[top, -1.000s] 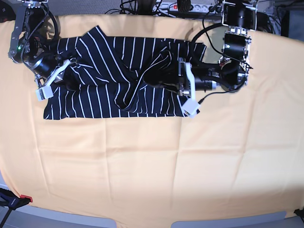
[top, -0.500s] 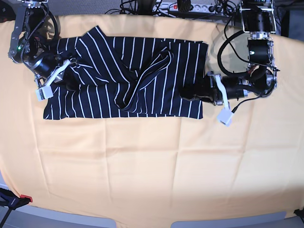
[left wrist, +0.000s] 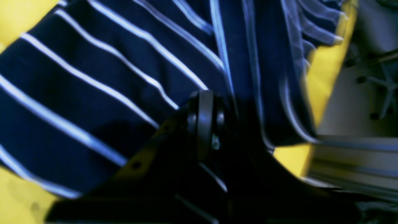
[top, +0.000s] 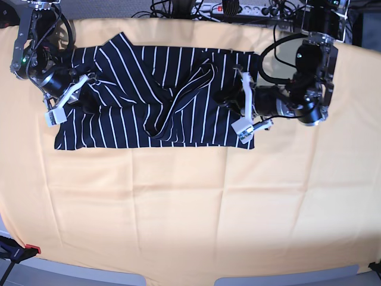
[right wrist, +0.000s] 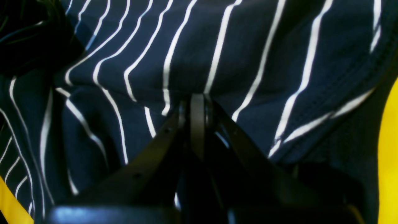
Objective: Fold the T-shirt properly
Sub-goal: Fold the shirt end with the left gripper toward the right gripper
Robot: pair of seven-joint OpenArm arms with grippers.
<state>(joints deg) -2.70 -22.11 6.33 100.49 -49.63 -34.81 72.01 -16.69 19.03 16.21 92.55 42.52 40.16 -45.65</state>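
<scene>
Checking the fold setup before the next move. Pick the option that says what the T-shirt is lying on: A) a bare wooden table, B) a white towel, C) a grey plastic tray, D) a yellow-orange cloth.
D: in the base view the T-shirt is spread on a yellow-orange cloth that covers the whole work surface, and yellow cloth shows past the shirt's edges in both wrist views.
</scene>
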